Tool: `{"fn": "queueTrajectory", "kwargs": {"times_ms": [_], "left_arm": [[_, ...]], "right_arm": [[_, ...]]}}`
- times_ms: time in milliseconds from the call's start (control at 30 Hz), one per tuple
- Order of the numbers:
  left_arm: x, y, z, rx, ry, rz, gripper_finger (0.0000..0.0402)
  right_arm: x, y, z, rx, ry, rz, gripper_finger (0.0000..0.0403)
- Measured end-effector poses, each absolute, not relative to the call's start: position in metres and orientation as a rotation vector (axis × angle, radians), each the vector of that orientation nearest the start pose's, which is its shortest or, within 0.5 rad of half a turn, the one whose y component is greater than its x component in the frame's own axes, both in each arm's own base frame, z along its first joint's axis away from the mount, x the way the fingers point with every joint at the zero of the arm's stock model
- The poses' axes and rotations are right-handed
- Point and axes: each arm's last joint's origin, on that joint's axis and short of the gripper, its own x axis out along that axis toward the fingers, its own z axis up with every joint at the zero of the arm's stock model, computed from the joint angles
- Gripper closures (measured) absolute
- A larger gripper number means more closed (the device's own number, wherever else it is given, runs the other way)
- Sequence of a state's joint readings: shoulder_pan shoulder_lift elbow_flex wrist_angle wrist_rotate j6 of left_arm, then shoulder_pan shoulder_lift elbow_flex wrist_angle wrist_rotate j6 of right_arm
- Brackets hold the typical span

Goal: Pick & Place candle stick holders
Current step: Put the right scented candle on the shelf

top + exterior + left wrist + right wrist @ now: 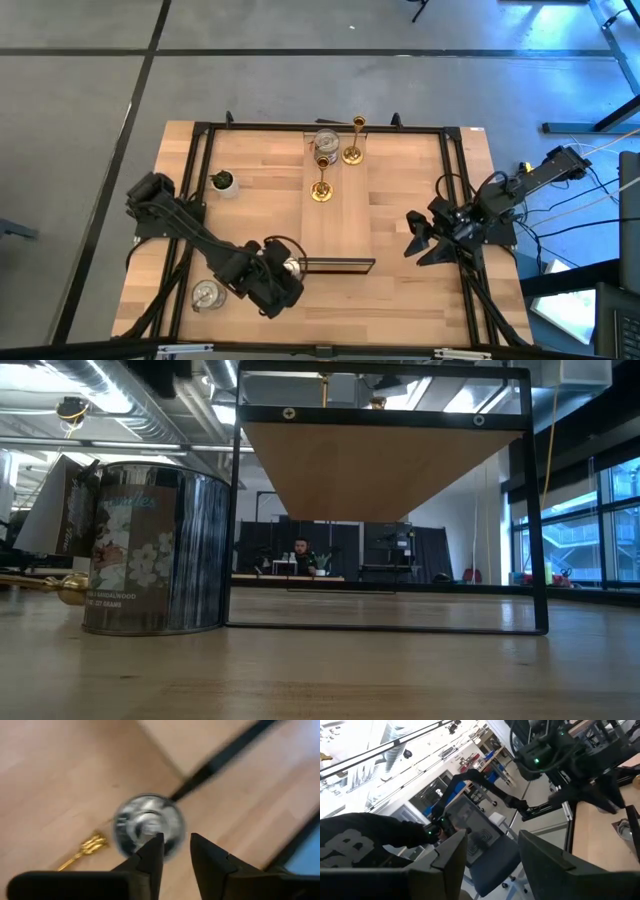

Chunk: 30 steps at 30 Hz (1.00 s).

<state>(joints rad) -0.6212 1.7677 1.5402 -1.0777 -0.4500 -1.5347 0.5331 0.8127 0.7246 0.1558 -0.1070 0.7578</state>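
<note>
From above, finds the left arm [190,228] stretched from the left edge of the tabletop [420,300] slantwise toward the near middle, wrist turned downward, with the left gripper [176,839] right over a silvery cup [145,822] just off the near end of the wooden board [335,220]. Through the left wrist view, looks straight down into that cup and shows one of the fingers [152,852] overlapping its rim and the other just outside it, with only a narrow gap between. Has the fingers not clenched on the rim, but cannot tell through the blur whether they are closing. Catches there too a gold stick [82,852] lying flat on the tabletop near the cup, covered by the arm in the high view. Shows the right arm [500,195] folded at the right edge, with the right gripper [418,240] well apart from every holder. Confirms released, empty fingers through the right wrist view, aimed out into the room. Only from above, makes out a second silvery cup [207,294] at the near left, two upright gold sticks [352,150] with a third silvery cup [327,140] at the board's far end, and a small potted plant [222,181] toward the left. At tabletop height, shows neither gripper, only a labelled silvery cup [150,550] close up, a gold end [65,590] cut off beside it, and a black frame [540,510].
</note>
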Motion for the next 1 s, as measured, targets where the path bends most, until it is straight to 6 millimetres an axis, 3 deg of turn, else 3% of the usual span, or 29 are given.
{"fn": "queueTrajectory", "kwargs": {"times_ms": [200, 767, 1000], "left_arm": [[0.286, -0.191, 0.264, -0.745, 0.964, 0.736, 0.0393], [0.291, -0.182, 0.256, -0.719, 1.008, 0.745, 0.0400], [0.288, -0.186, 0.234, -0.870, 0.910, 0.701, 0.0400]], "right_arm": [[0.157, 0.096, 0.340, 0.756, 0.180, 0.633, 0.0221], [0.157, 0.096, 0.340, 0.757, 0.181, 0.632, 0.0222], [0.157, 0.096, 0.339, 0.756, 0.186, 0.631, 0.0222]]}}
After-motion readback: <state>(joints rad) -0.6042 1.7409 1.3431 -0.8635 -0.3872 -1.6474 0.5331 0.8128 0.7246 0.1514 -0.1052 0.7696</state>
